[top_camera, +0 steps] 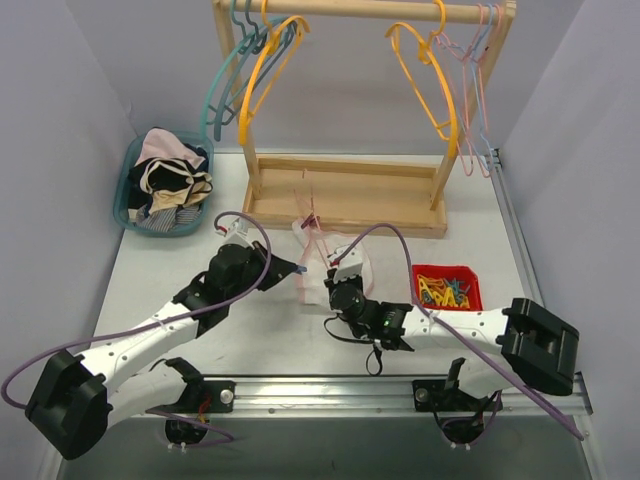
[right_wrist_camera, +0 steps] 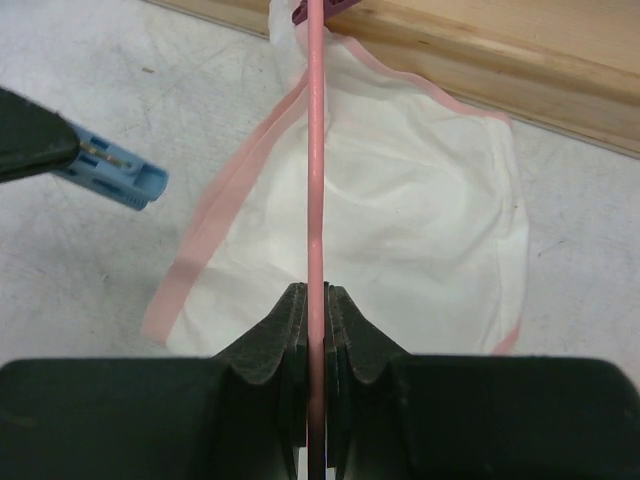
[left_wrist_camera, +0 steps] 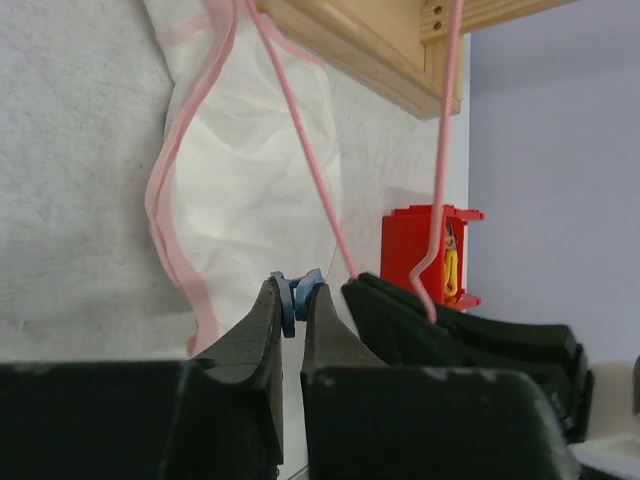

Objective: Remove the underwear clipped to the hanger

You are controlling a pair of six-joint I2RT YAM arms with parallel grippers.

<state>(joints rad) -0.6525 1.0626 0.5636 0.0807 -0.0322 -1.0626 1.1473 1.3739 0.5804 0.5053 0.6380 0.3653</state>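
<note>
Pink hanger (right_wrist_camera: 316, 150) clenched in right gripper (right_wrist_camera: 316, 300); blue peg (right_wrist_camera: 120, 175) pinched by left gripper (left_wrist_camera: 292, 295) — pale underwear (right_wrist_camera: 420, 200) straight ahead, lengthwise up-frame; maroon clip (right_wrist_camera: 298, 12) top centre.

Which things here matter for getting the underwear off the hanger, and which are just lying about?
In the job: underwear; hanger; blue clip; left gripper, holding the clip; right gripper, clamped on the hanger.
Lying about: basket; rack; spare hangers; red bin.
</note>
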